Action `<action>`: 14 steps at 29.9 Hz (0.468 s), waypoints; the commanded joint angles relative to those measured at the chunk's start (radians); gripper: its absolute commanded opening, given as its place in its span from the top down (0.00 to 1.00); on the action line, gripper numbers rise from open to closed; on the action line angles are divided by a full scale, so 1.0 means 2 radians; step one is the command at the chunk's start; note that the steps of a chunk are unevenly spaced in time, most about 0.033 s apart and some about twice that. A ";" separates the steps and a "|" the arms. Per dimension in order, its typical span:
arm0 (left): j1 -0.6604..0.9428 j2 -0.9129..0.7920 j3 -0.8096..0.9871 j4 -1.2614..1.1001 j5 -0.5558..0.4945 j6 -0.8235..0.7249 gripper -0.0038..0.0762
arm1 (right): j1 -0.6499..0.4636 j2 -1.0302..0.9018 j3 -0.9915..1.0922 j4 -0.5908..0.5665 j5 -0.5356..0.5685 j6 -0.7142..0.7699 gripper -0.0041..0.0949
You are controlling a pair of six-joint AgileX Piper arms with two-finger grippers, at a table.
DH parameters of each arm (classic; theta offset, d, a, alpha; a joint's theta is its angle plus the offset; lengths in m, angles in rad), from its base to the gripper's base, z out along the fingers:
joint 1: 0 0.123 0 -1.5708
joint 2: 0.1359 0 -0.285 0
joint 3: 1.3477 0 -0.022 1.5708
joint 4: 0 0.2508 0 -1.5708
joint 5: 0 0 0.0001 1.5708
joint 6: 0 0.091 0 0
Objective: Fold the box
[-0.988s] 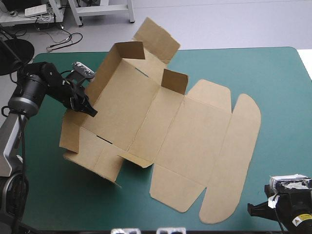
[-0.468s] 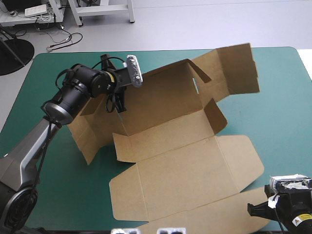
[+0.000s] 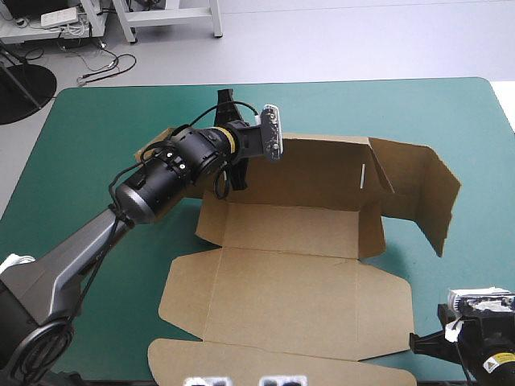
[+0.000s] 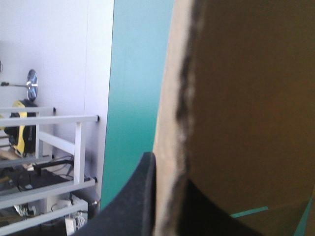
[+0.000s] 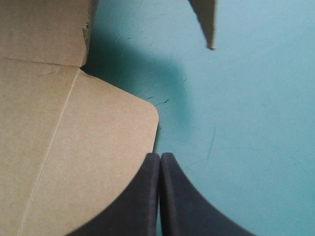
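The brown box [image 3: 290, 273] lies open in the middle of the table, its lid flat toward the front edge. The long far wall [image 3: 322, 173] stands raised, and a side flap [image 3: 430, 193] stands up at the right. My left gripper [image 3: 228, 178] is shut on the left end of that wall. In the left wrist view the board's edge [image 4: 172, 123] runs up between the fingers [image 4: 130, 206] of the left gripper [image 4: 165, 169]. My right gripper [image 5: 160, 158] is shut and holds nothing, low at the front right beside the lid's rounded corner [image 5: 123, 123].
Teal-green cover [image 3: 80, 153] shows left of the box and at the far right [image 3: 475, 112]. The lid's front flap [image 3: 241, 366] reaches almost to the table's front edge. A flap's tip [image 5: 209, 24] hangs ahead of the right gripper.
The left gripper swept from the table's left toward the middle along the far side, holding the wall. The box turned with it, so the lid now points to the front edge. The right arm stayed still.
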 commanded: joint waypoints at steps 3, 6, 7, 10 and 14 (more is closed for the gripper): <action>-0.012 -0.023 0.008 0.108 -0.040 -0.131 0.96 | 0.002 0.017 -0.041 0.003 -0.057 0.040 0.98; -0.028 -0.026 0.030 0.190 -0.036 -0.209 0.96 | 0.002 0.049 -0.073 0.008 -0.061 0.041 0.98; -0.035 -0.028 0.039 0.217 -0.035 -0.231 0.96 | 0.002 0.063 -0.084 0.009 -0.063 0.041 0.98; -0.056 -0.029 0.067 0.289 -0.033 -0.298 0.96 | 0.002 0.111 -0.133 0.017 -0.073 0.041 0.98; -0.090 -0.029 0.102 0.382 -0.016 -0.386 0.96 | 0.002 0.187 -0.217 0.040 -0.088 0.037 0.98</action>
